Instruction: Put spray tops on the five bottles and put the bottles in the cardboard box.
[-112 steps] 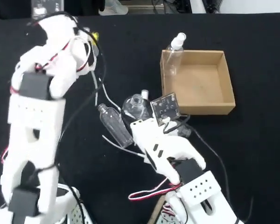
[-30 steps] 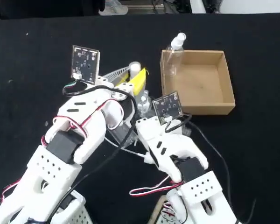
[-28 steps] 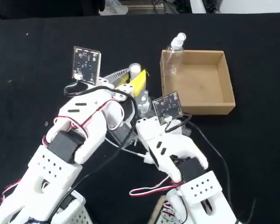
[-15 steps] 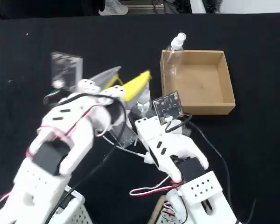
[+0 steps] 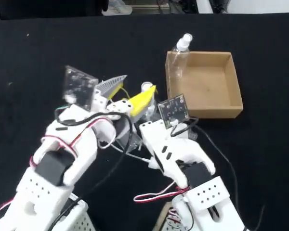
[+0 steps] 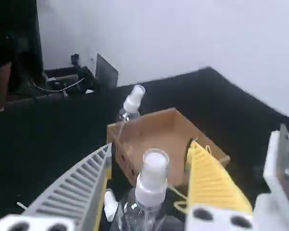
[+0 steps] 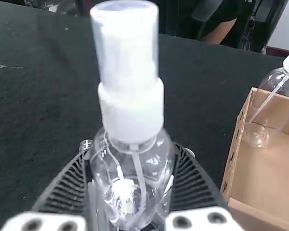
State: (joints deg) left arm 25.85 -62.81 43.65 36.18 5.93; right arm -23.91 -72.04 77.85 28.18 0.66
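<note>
Table: black cloth; cardboard box at 2 o'clock, one capped bottle in its 11 o'clock corner.
Right fingers: clamped on upright bottle, at the box's 8 o'clock.
Left fingers: apart, flanking spray top.
Step, as judged: seating the top; close squarely on its collar, turn without tilting.

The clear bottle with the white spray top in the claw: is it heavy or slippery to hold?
Probably light: the bottle looks empty, only a thin tube inside. Likely slippery, as its clear wall is smooth and rounded where the right gripper clasps it. Tall and narrow under the spray top, it might tip.
</note>
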